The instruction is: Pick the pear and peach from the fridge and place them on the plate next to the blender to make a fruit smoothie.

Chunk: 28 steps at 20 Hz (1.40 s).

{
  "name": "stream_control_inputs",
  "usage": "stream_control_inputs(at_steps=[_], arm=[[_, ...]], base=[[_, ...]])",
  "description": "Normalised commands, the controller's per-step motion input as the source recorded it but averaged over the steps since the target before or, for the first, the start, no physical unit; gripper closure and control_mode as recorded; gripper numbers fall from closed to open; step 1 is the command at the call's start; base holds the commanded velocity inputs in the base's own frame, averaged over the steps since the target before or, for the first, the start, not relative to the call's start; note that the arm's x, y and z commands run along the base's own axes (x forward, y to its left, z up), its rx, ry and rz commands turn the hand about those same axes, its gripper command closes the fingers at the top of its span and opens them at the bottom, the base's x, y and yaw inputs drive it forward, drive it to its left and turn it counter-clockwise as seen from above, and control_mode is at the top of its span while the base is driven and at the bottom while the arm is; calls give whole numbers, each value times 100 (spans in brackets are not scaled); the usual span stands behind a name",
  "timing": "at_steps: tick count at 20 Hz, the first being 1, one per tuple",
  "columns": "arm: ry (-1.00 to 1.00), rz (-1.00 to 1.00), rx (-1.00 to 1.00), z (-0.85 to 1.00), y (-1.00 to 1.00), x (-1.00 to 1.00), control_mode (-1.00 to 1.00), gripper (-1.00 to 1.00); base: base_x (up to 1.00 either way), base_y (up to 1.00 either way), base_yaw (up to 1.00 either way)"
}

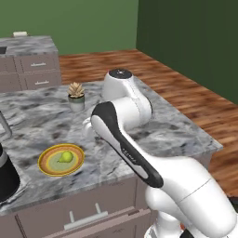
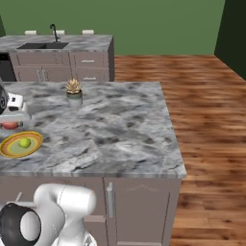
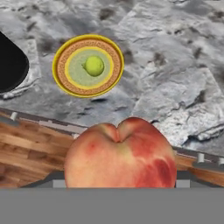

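The red-orange peach (image 3: 120, 153) looms at the bottom of the hand view and hides my fingertips. In the right base view my gripper (image 2: 10, 123) hangs at the far left, shut on the peach (image 2: 9, 126), just above the marble counter and a little behind the plate (image 2: 7, 150). The yellow-green pear (image 3: 94, 65) lies in the middle of the yellow-orange plate (image 3: 61, 78). Pear (image 1: 66, 157) and plate (image 1: 44, 162) sit near the counter's front edge. The blender's black base (image 1: 5, 174) stands just left of the plate. The fridge is out of view.
A small potted plant (image 1: 76, 96) stands further back on the marble island (image 2: 120, 125). A second counter with a sink (image 2: 43, 46) runs along the back wall. Wooden floor lies to the right of the island. My own arm (image 1: 125, 144) crosses over the counter's front edge.
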Motion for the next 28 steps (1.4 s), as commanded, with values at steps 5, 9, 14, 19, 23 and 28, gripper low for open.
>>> stream_control_inputs(at_steps=[5, 9, 14, 19, 23, 28], arm=[[0, 19, 0, -77, 53, 26, -100, 100], [2, 12, 0, -55, 60, 47, -100, 100], [7, 11, -1, -51, 68, 55, -100, 100], [4, 7, -4, -35, 72, 47, -100, 100], [2, 0, -8, -41, 51, 43, -100, 100], [1, 0, -8, -58, 41, 49, -100, 100]], base=[[0, 0, 0], [0, 0, 0], [0, 0, 0], [0, 0, 0], [0, 0, 0], [0, 0, 0]])
